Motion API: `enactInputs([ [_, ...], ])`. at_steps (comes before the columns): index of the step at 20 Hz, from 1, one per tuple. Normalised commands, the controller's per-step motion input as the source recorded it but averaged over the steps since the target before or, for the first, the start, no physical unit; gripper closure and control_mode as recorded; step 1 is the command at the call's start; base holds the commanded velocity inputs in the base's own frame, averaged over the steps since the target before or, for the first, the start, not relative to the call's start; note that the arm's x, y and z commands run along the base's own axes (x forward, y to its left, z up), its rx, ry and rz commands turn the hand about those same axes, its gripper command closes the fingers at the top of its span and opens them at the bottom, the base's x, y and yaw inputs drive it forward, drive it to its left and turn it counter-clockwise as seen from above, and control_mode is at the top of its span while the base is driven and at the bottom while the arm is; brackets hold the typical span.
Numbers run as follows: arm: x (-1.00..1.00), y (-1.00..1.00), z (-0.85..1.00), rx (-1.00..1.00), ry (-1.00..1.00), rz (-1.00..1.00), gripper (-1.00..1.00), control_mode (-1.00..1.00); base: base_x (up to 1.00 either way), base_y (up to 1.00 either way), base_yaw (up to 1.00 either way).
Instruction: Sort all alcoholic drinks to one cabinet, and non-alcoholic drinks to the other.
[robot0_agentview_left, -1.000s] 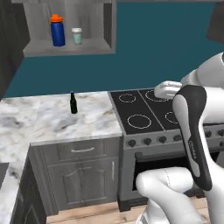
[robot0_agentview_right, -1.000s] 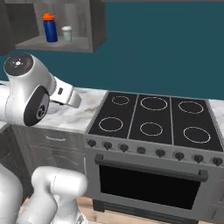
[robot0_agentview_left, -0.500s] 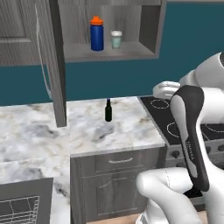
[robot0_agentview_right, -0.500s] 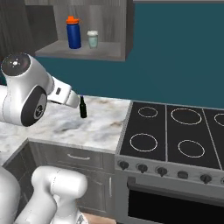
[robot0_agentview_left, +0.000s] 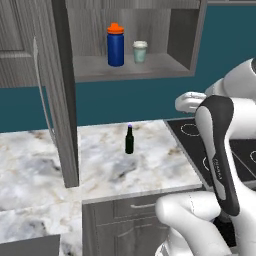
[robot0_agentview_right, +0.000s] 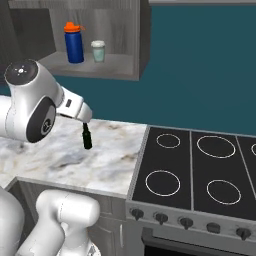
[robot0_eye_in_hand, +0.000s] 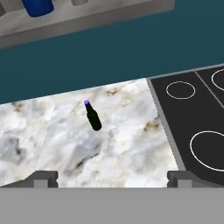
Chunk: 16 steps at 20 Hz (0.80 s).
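From where I sit, the gripper (robot0_eye_in_hand: 112, 177) has its two dark finger tips (robot0_eye_in_hand: 43, 178) spread far apart at the bottom of the hand view, nothing between them, so I read it as wide open and empty. Beyond the tips lies the marble counter (robot0_eye_in_hand: 52, 140), and on it, at about 11 o'clock from the gripper's midpoint, stands the slim green bottle (robot0_eye_in_hand: 92, 116) with its purple cap, alone and well apart from the fingers. In the left base view that bottle (robot0_agentview_left: 129, 139) stands upright near the back of the counter (robot0_agentview_left: 30, 170), at roughly 12 o'clock from the drawer front (robot0_agentview_left: 125, 212) below it; in the right base view the bottle (robot0_agentview_right: 87, 136) sits just under the arm's wrist link, its top partly hidden by it. The stove (robot0_agentview_right: 192, 170) adjoins the counter at 3 o'clock of the bottle, its black top marked with white rings. Farther back and higher, the wall cabinet (robot0_agentview_left: 172, 35) stands open, its door (robot0_agentview_left: 57, 90) swung out toward me. On its shelf the blue bottle (robot0_agentview_left: 115, 44) with the orange cap stands upright, and the pale cup (robot0_agentview_left: 140, 51) with a white lid sits just beside it at 3 o'clock, apart from it. Behind everything runs the teal wall (robot0_agentview_right: 200, 60).
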Motion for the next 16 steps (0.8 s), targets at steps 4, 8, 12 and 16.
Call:
enactInputs([
  [4,0.0,0.0,0.0,0.0,0.0,0.0,-1.0,1.0,0.22,0.12,0.02],
  [8,0.03,0.06,-0.13,0.0,0.02,0.01,-1.0,-1.0,0.09,0.18,0.03],
  [12,0.1,0.3,-0.74,0.0,0.1,0.08,-1.0,-1.0,0.0,0.0,0.0],
  [16,0.29,0.53,-0.99,-0.01,0.13,0.07,-1.0,-1.0,0.0,0.0,0.0],
])
